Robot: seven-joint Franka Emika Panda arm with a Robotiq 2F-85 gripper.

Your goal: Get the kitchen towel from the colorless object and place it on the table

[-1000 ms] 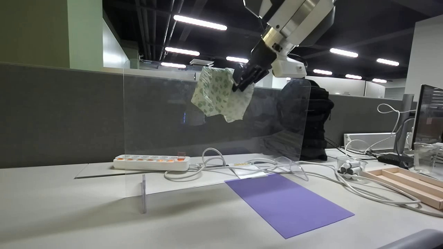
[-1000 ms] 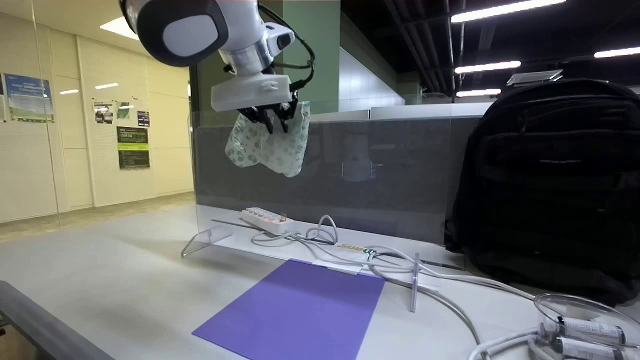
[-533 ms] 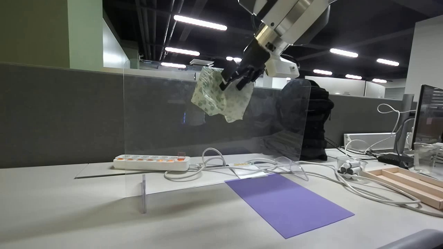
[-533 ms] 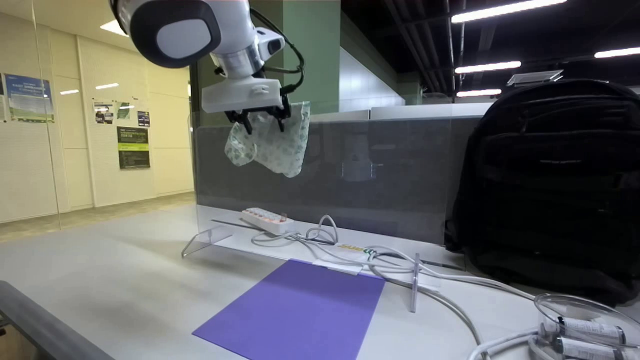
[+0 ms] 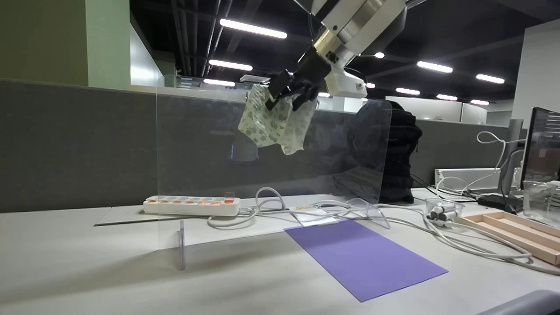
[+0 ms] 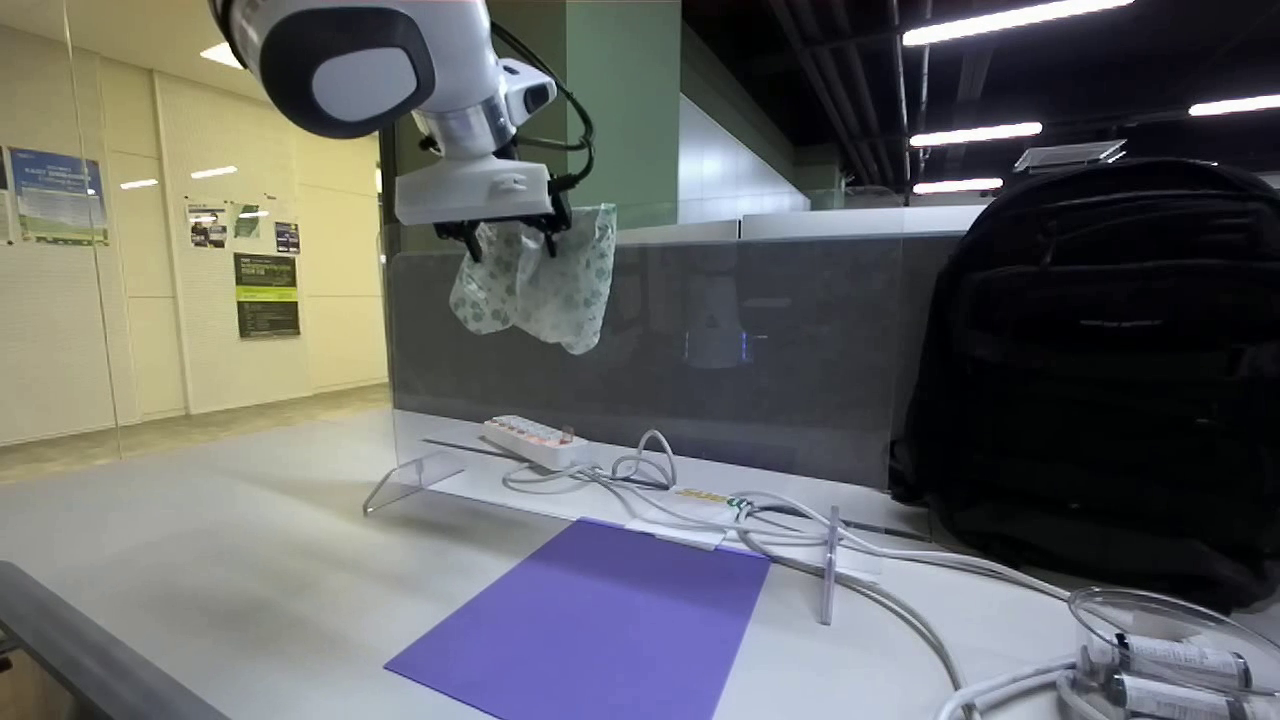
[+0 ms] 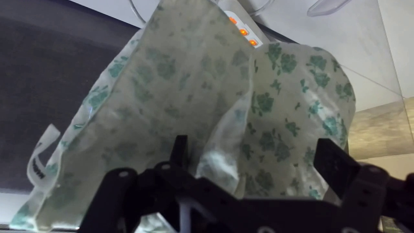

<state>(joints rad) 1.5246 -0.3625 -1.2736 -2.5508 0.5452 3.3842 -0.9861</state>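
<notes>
The fingers stand wide apart, gripping nothing, near the kitchen towel draped over the top of the clear panel. Best to pinch plenty of cloth, then lift straight up.

Unreadable letters on tag of towel, wall posters too small to read

The towel, mid-frame in the wrist view, is whitish with green flowers; the gripper is black; the sheet, bottom centre in an exterior view, is purple.
</notes>
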